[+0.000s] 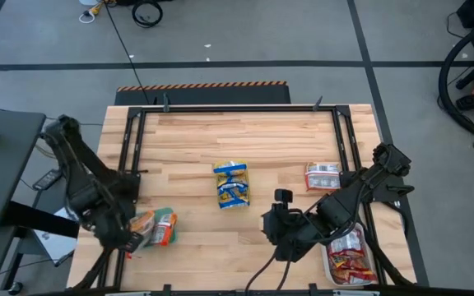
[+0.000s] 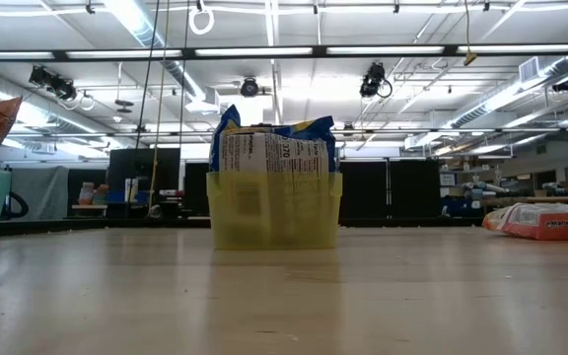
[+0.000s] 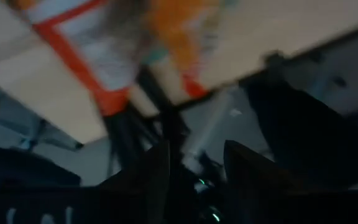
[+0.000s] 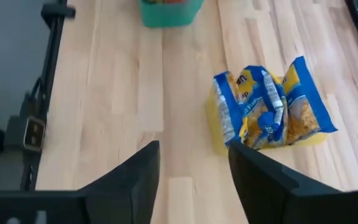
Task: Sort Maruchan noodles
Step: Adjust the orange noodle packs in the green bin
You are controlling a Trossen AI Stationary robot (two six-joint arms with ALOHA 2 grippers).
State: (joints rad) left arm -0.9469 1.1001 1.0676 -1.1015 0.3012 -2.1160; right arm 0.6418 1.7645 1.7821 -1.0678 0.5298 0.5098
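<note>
The wooden worktop is the biggest thing here, and the noodles sit on it in groups by colour. The blue-and-yellow packets stand together in a yellow tray in the middle. The orange packets are in a green tray by the left front edge. Some white-and-red packets are in a white tray at the right front corner. One white-and-red packet lies alone on the bare wood on the right side, away from its tray. So the sorting looks almost done, and this lone packet seems to be the one left. The right tool hangs near the front of the worktop, between the yellow tray and the white tray. Its fingers are wide apart and hold nothing. The left tool is just beside the green tray at the left front edge, and I cannot tell if it is wide or narrow. Next, I think the right tool needs to go over to the lone packet, come down, pinch it, and carry it to the white tray.
</note>
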